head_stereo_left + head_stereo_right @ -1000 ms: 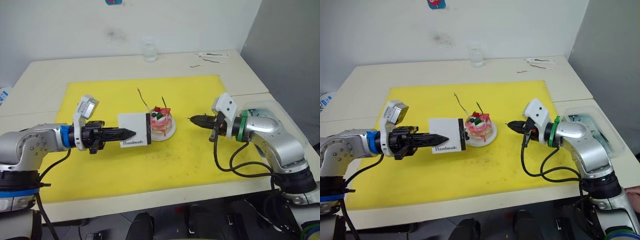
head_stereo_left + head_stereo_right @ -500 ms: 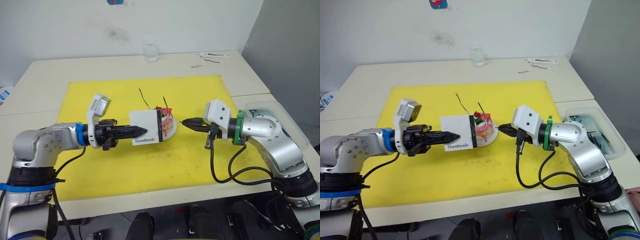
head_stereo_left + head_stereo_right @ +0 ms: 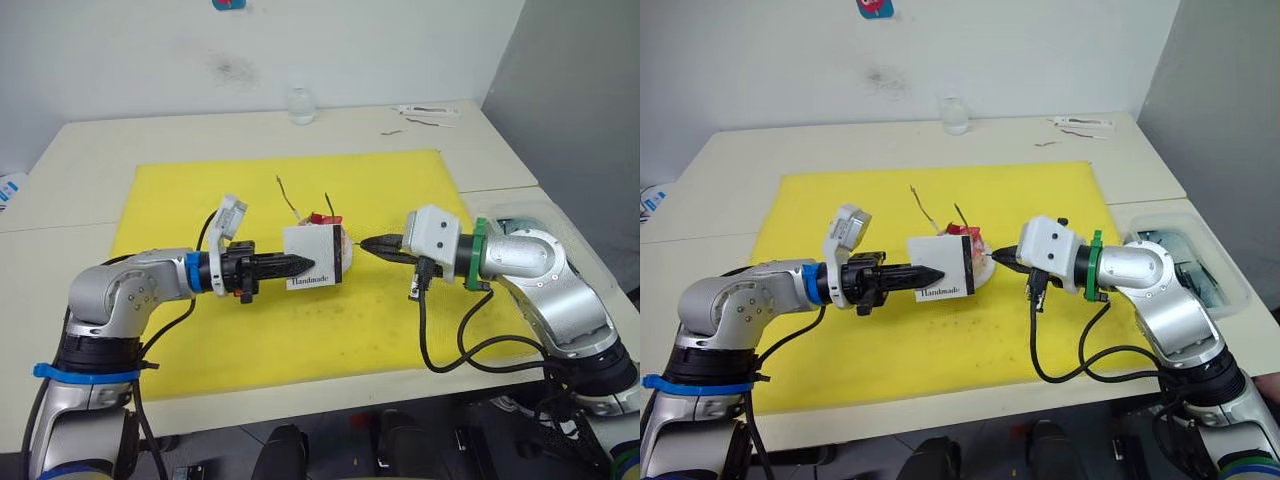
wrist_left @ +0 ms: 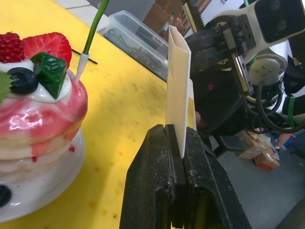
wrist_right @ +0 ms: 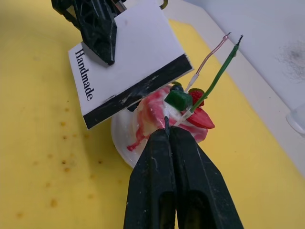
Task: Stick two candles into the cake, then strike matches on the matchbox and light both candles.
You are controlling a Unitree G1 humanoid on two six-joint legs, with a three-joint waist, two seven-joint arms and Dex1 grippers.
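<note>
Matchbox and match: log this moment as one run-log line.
candles: both stuck in cake | left tool: shut on matchbox, upright beside cake | right tool: shut on match, tip near striking strip | candles unlit

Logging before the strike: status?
Left gripper shut on matchbox, strip facing right. Right gripper shut on a match, tip near the strip. Both candles stand in cake, unlit. Nothing between.
</note>
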